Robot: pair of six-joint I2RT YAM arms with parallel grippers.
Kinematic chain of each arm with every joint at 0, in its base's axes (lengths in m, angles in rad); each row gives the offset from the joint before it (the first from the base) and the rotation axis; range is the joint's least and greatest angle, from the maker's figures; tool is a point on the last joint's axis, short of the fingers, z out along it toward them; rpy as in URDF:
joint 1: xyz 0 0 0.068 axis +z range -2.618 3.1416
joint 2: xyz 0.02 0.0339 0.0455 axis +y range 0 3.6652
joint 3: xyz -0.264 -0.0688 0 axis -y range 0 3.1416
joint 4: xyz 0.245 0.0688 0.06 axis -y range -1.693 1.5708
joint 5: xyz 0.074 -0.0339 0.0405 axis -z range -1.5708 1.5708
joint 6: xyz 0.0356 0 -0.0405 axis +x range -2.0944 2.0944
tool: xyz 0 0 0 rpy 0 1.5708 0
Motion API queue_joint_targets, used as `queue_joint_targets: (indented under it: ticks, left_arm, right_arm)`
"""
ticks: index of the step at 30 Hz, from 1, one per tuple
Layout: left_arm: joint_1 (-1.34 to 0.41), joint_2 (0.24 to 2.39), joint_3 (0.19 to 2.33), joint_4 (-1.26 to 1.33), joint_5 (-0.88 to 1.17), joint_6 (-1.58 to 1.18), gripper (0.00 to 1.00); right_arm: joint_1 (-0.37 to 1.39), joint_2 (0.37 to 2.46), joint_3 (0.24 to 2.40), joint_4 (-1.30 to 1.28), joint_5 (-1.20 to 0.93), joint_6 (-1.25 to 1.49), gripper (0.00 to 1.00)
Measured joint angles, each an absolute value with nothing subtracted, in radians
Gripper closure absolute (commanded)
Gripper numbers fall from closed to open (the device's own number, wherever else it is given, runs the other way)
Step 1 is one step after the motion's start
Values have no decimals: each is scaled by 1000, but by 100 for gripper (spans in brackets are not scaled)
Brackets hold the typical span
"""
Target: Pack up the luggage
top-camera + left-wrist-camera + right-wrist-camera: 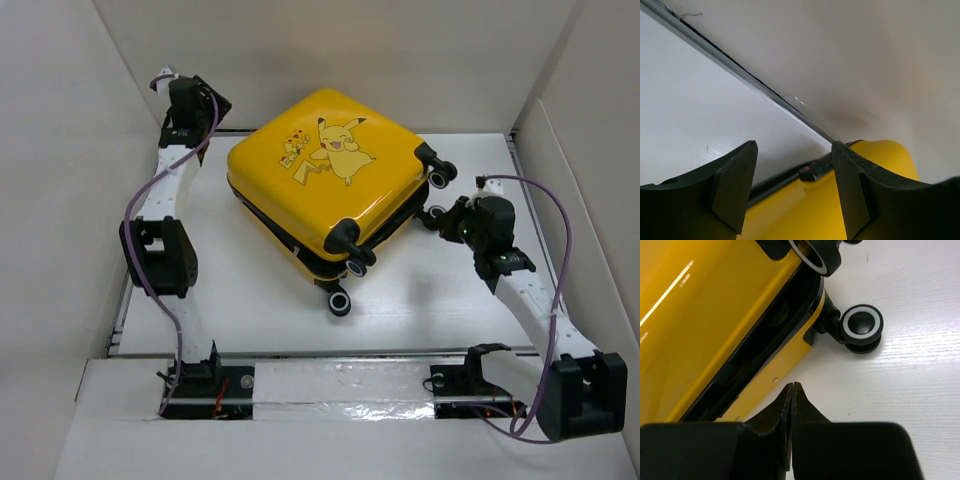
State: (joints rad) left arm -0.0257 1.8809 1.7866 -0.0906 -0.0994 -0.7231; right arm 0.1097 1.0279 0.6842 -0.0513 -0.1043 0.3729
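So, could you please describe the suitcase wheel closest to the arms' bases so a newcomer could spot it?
Find the yellow luggage lying in the middle of the white table. Go to its corner pointing toward the arm bases, where two black wheels sit. It is the lower wheel, down at the table and nearer the bases than the upper wheel.

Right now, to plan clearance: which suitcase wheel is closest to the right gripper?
The wheel resting on the table at the lower shell's corner, just ahead of the shut right gripper. Other wheels of the luggage sit higher or farther off.
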Motion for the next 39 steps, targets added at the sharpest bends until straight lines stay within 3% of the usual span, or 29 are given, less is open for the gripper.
queue_joint_targets:
  ticks: [7,12,15,18,26,31,35,38,39]
  left_arm:
    - [113,2225,2110,-169,175,-633,44]
    - [73,2328,2062,-153,316,-583,41]
    - [22,2323,1937,-52,370,-599,42]
    - [0,2246,1677,157,347,-679,43]
    - [-7,1781,921,511,180,-817,47]
    - [-104,1423,524,584,-91,-843,51]
    - [-283,1073,294,494,-258,-819,56]
    - [-400,860,201,390,-310,-804,57]
    - [-427,806,182,358,-323,-799,57]
  right_arm:
    - [159,1153,688,-41,-83,370,100]
    - [208,1245,740,-30,-44,373,100]
    - [224,1339,825,-28,-45,371,100]
    - [233,1436,926,-34,-44,364,100]
    - [247,1649,1158,-137,44,324,100]
    - [255,1831,1417,-237,66,236,97]
    - [261,2009,1695,-318,49,185,81]
    - [275,2105,1877,-325,4,181,55]
    - [281,2111,1901,-319,-12,183,40]
